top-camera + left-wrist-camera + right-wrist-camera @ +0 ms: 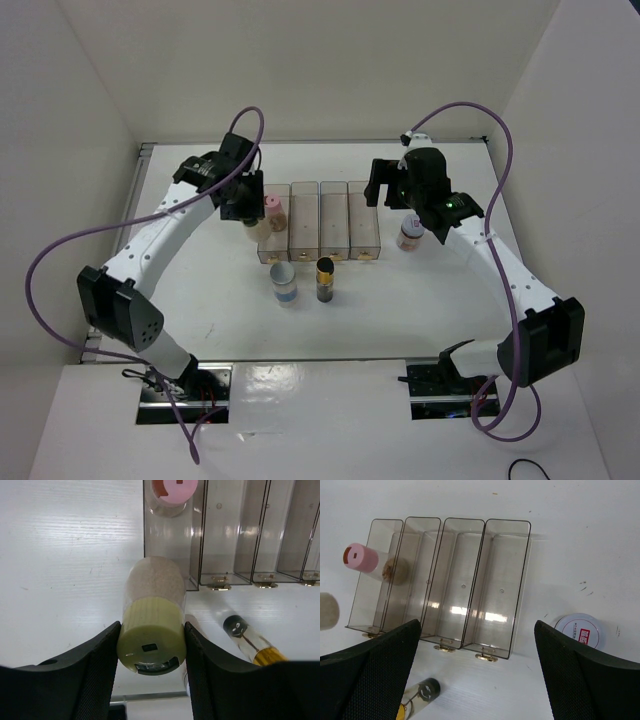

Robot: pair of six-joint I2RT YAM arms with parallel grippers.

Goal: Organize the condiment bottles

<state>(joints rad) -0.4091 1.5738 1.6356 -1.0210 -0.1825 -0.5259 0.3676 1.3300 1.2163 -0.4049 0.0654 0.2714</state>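
Your left hand [152, 630] grasped the yellow-green jar [152, 600], lower centre; right hand [477, 650] stood released. Next move likely required seating it in a bin [225, 540] above.

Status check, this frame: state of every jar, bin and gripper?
left gripper: shut on yellow-green-capped jar.
yellow-green-capped jar: gripped, beside leftmost bin.
right gripper: open, empty.
pink-capped jar: upright in leftmost bin.
blue-white-capped jar: upright on table, loose.
dark black-gold jar: upright on table, loose.
lavender-grey-capped jar: upright on table, right of bins.
other three bins: empty.
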